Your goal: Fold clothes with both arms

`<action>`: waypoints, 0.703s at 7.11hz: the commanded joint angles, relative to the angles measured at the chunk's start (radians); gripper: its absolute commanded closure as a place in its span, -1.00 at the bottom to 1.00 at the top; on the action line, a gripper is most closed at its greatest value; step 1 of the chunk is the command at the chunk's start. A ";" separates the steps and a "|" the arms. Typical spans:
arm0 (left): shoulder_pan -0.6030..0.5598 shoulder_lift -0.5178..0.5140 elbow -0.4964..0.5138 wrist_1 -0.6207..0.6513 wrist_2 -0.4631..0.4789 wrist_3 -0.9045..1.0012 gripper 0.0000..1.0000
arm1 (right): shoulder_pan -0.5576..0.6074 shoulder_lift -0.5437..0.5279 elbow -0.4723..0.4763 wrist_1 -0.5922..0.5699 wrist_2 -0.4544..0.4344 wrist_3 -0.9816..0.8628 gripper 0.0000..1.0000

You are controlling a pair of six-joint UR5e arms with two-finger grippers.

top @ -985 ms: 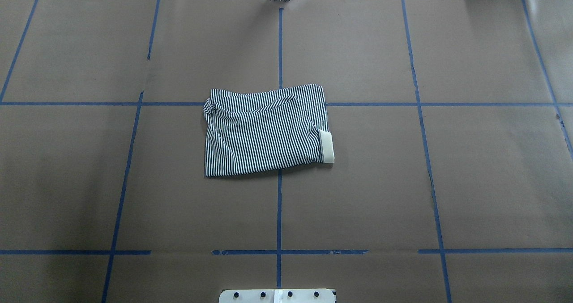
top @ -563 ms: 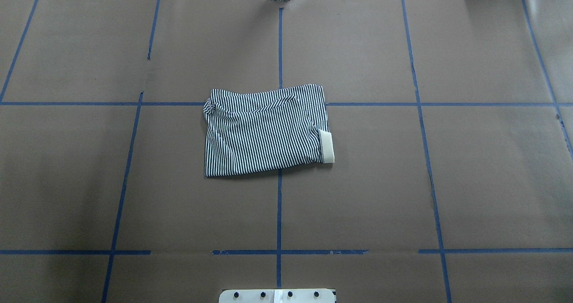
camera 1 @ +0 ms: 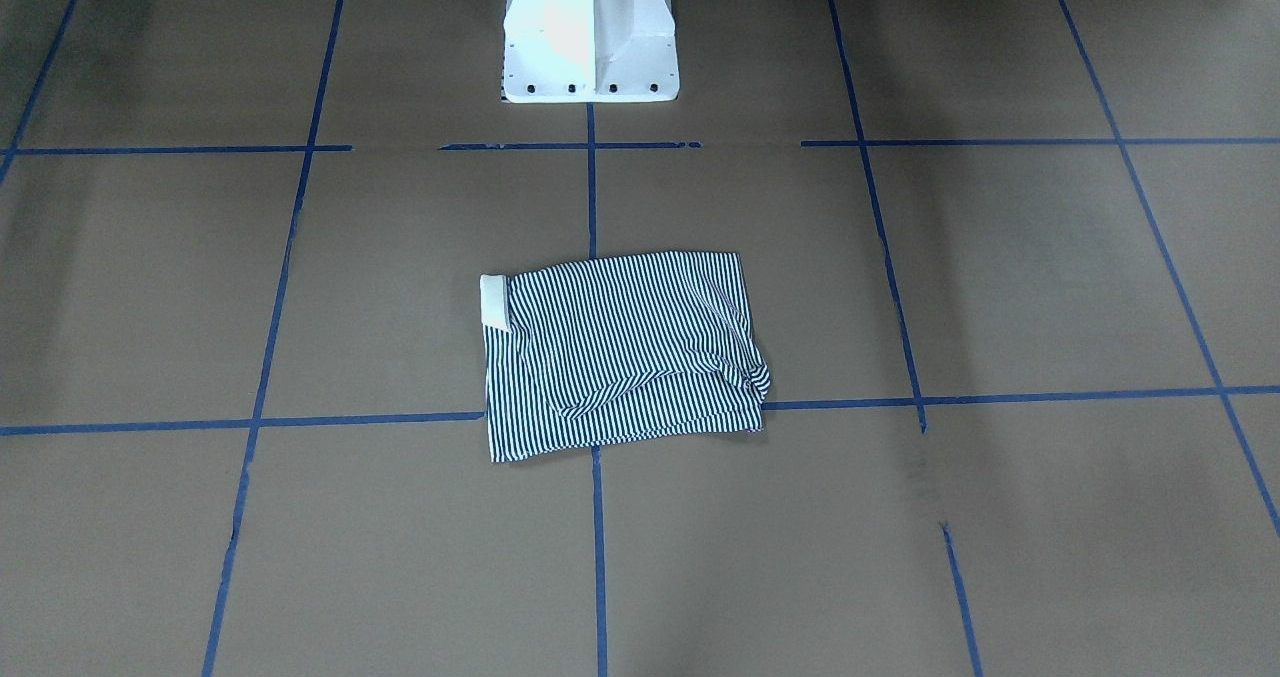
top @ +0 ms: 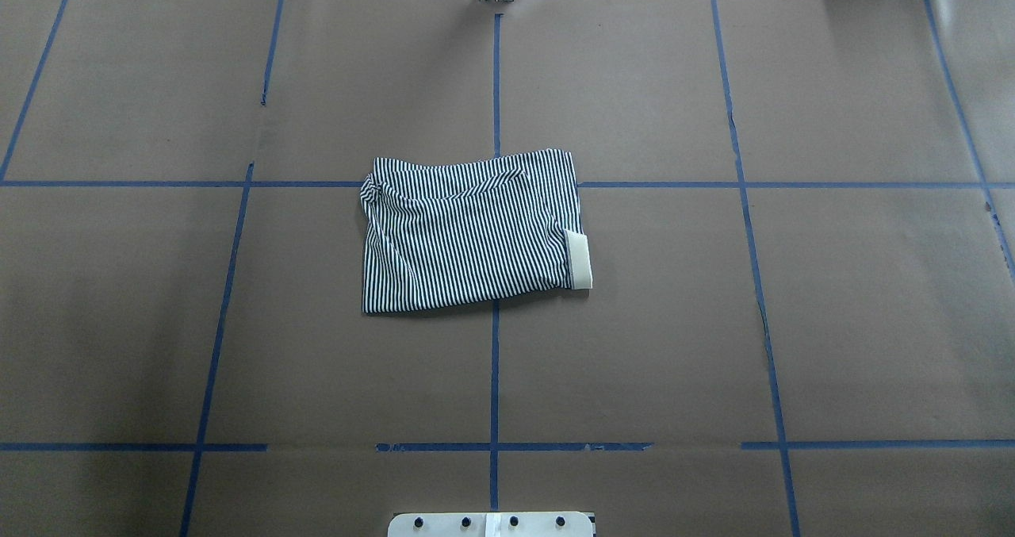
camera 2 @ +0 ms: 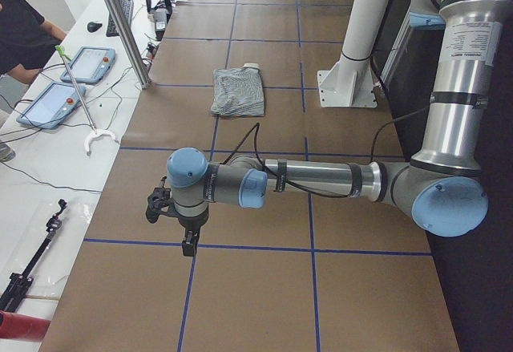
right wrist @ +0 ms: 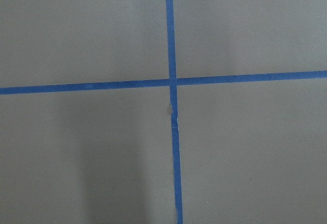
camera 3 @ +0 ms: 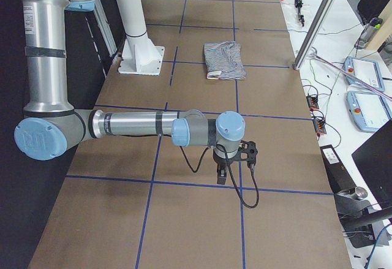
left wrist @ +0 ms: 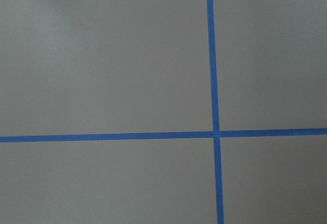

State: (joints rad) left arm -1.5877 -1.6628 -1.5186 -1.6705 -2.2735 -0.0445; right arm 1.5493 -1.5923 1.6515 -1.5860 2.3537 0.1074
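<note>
The striped polo shirt (top: pixel 468 235) lies folded into a compact rectangle at the table's middle, with its cream collar (top: pixel 580 261) sticking out at one side. It also shows in the front-facing view (camera 1: pixel 620 352) and small in both side views (camera 2: pixel 239 93) (camera 3: pixel 225 59). Neither arm shows in the overhead or front-facing view. My left gripper (camera 2: pixel 190 244) hangs over bare table far from the shirt, at the table's left end. My right gripper (camera 3: pixel 221 177) hangs likewise at the right end. I cannot tell whether either is open or shut. Both wrist views show only brown table and blue tape.
The brown table (top: pixel 714 323) carries a grid of blue tape lines (top: pixel 495 362). The white pedestal base (camera 1: pixel 588 32) stands at the robot's side. Beyond the far edge are tablets (camera 2: pixel 86 64), cables and a metal post (camera 2: pixel 120 23). A person (camera 2: pixel 20 35) is at that side.
</note>
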 commanded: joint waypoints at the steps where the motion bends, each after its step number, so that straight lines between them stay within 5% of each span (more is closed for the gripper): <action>1: 0.000 0.000 -0.002 -0.002 -0.001 0.002 -1.00 | 0.000 0.000 -0.001 0.015 0.001 0.000 -1.00; 5: 0.000 -0.002 -0.018 -0.005 -0.004 0.003 -1.00 | 0.000 0.000 -0.002 0.023 0.003 -0.001 -1.00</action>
State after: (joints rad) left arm -1.5877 -1.6643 -1.5342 -1.6745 -2.2766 -0.0426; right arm 1.5493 -1.5923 1.6491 -1.5637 2.3557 0.1071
